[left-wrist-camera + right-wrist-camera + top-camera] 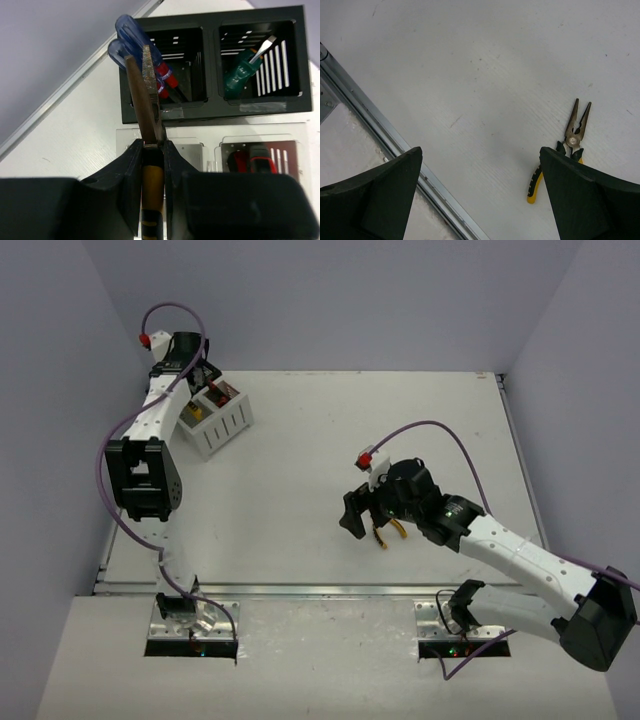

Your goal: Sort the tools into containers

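Note:
My left gripper [151, 150] is shut on yellow-handled pliers [148, 100], nose pointing up, above the containers [215, 415] at the table's far left. In the left wrist view the black bin [210, 112] holds blue-handled screwdrivers [135, 37] on the left and a green-handled screwdriver [240, 75] on the right. A white bin [260, 155] below holds a red-black utility knife [252, 159]. My right gripper [480, 165] is open and empty, hovering over the table. The second yellow-handled pliers [570, 145] lie on the table by its right finger, and show under it in the top view [388, 532].
The table's metal front edge rail [395, 145] runs diagonally under my right gripper. The left wall stands close behind the containers [50, 60]. The right arm's cable [440, 435] loops above the table.

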{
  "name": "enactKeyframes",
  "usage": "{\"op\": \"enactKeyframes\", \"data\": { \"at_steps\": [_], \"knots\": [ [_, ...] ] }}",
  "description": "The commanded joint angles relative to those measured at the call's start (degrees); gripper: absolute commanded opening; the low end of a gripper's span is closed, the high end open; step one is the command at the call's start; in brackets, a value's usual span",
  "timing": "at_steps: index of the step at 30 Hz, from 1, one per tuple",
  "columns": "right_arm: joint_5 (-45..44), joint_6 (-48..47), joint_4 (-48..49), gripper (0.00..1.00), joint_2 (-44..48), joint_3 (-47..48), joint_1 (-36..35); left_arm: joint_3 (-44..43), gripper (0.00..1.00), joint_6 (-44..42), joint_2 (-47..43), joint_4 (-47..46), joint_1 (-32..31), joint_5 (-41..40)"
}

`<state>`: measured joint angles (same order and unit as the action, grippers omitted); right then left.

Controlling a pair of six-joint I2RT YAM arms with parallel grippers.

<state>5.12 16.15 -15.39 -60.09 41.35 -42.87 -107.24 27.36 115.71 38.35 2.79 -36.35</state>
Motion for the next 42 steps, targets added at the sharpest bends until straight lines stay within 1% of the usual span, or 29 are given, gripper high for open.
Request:
{"op": "enactKeyframes", "data": {
  "at_steps": [1,8,11,16,19,25,29,30,33,37,40,42],
  "knots": [
    [3.3,-1.7,3.6,0.99,1.6,-0.6,0.1,-0.5,0.0,0.1,-0.6,-6.1,0.6,-3.5],
    [7.8,-2.3,5.5,0.99,2.8,-1.8,0.1,4.2,0.0,1.1,-2.0,-10.7,0.6,-4.6],
    [8.2,-2.4,5.8,0.99,2.8,-2.1,0.1,5.3,0.0,2.2,-2.3,-11.2,0.6,-5.0],
    [8.8,-2.4,6.2,0.99,2.6,-2.5,0.1,11.6,0.0,4.2,-6.4,-14.9,0.0,-7.4],
    [9.5,-2.4,6.3,0.99,2.5,-2.4,0.1,15.6,0.0,3.5,-9.1,-18.2,-1.1,-8.7],
    [10.0,-2.4,6.3,0.99,2.4,-2.8,0.1,17.2,0.0,3.1,-10.7,-19.1,-2.1,-9.4],
    [10.6,-2.4,6.1,0.99,2.3,-2.7,0.1,19.3,0.0,2.4,-14.5,-21.6,-2.2,-9.9],
    [10.7,-2.4,6.1,0.99,2.3,-2.7,0.1,19.6,0.0,1.9,-15.2,-22.5,-3.2,-9.8],
    [11.0,-2.3,6.0,0.99,2.3,-2.7,0.1,19.9,0.0,-0.6,-16.4,-24.5,-3.7,-8.6],
    [11.3,-2.5,5.8,0.99,2.4,-2.6,0.1,22.6,0.0,-6.4,-18.3,-31.4,-3.7,-3.7],
    [11.2,-2.5,6.0,0.99,2.4,-2.8,0.1,24.1,0.0,-10.4,-19.8,-34.7,-3.7,0.1],
    [11.1,-2.4,6.3,0.99,2.2,-2.9,0.1,25.7,0.0,-12.2,-22.6,-36.3,-3.7,2.8]
  ]
}}
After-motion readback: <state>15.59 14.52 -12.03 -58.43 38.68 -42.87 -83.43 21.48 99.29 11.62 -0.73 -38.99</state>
